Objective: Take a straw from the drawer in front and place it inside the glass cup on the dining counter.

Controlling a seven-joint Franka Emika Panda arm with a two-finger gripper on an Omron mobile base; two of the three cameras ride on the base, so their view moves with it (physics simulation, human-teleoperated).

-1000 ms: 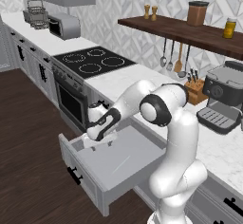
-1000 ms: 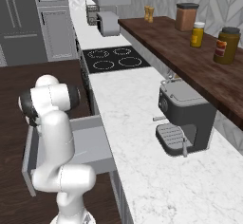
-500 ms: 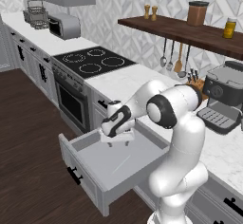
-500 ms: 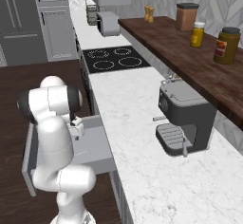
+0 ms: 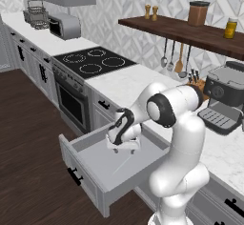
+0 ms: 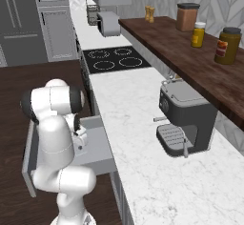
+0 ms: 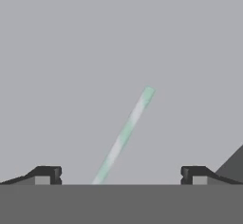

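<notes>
The drawer (image 5: 97,164) stands open, and my gripper (image 5: 122,147) hangs inside it, fingers spread with nothing between them. The straw (image 7: 125,134) lies flat on the floor just below, between my tips. Grasping, lifting and carrying it to the cup all remain.

The wide shallow light-grey drawer (image 5: 90,167) stands pulled out from the cabinets below the white grey-veined marble desk (image 5: 131,83). A thin pale green-and-white straw (image 7: 126,133) lies on the drawer floor, between the two fingertips (image 7: 47,174) of the end effector (image 5: 123,145), which hangs inside the drawer near its far side. On the desk, the black cooktop (image 5: 93,62) lies left of the drawer and the dark grey espresso machine (image 5: 224,97) right of it. The dark wooden shelf (image 5: 190,33) runs along the wall above the desk.
</notes>
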